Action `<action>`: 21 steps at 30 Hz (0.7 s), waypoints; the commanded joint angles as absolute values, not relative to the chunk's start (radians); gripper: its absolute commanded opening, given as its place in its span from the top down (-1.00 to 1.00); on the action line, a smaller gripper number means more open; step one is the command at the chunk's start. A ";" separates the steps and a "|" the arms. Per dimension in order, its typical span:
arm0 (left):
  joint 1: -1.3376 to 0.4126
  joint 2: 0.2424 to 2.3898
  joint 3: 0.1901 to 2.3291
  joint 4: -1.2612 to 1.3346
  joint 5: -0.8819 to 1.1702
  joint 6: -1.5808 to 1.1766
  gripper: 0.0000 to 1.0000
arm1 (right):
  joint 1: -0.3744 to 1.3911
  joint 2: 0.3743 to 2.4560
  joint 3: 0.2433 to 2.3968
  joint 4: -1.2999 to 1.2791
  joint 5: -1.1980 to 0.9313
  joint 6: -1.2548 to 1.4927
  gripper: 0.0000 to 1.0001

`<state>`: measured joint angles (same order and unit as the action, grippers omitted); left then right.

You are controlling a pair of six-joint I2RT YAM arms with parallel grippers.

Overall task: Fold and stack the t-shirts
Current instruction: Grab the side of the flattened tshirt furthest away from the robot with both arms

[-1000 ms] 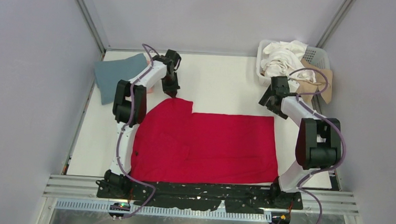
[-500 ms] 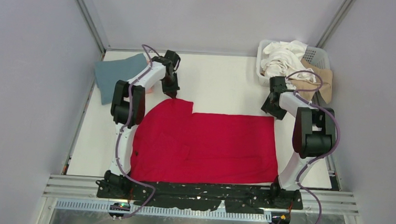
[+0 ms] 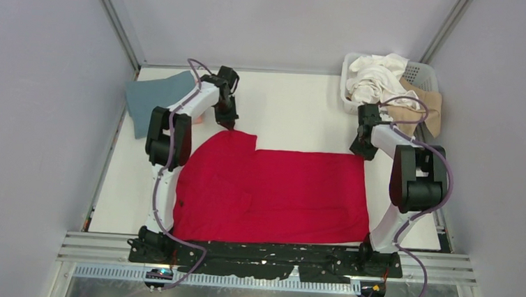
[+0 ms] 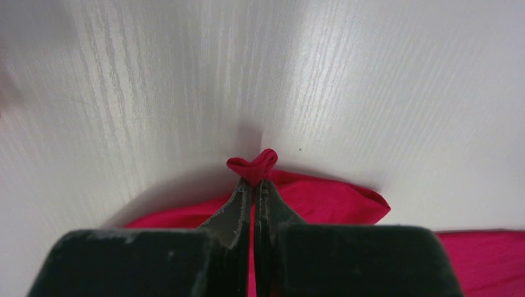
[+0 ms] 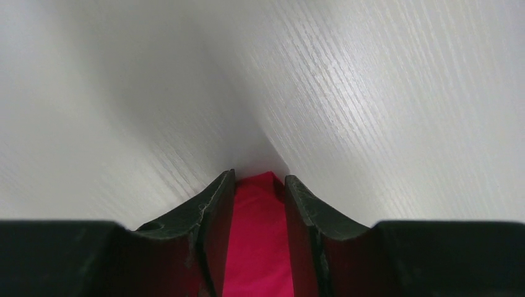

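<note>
Flat red t-shirt (image 3: 278,191). Left gripper (image 4: 254,180) pinches its far edge. Right gripper (image 5: 260,180), jaws part-open, straddles the far right corner, unclamped. Probably paired grips for folding.

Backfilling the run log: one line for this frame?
phase: gripping for fold | left gripper: shut on red t-shirt, far edge | right gripper: open, straddling far-right corner | teal t-shirt: aside, far left

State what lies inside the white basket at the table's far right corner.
A crumpled white cloth fills the basket; tan cloth hangs over its near side. Anything beneath is covered.
</note>
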<state>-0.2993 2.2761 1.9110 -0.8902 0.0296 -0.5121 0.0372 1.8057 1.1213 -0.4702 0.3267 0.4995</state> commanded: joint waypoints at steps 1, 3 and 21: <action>-0.304 2.192 1.910 -0.861 0.059 -0.485 1.00 | 0.034 1.744 1.078 -0.486 0.341 0.507 0.19; -0.304 2.188 1.908 -0.861 0.062 -0.485 1.00 | 0.035 1.740 1.074 -0.486 0.344 0.509 0.25; -0.304 1.984 1.682 -0.758 0.106 -0.456 1.00 | 0.123 1.575 0.991 -0.344 0.304 0.428 0.87</action>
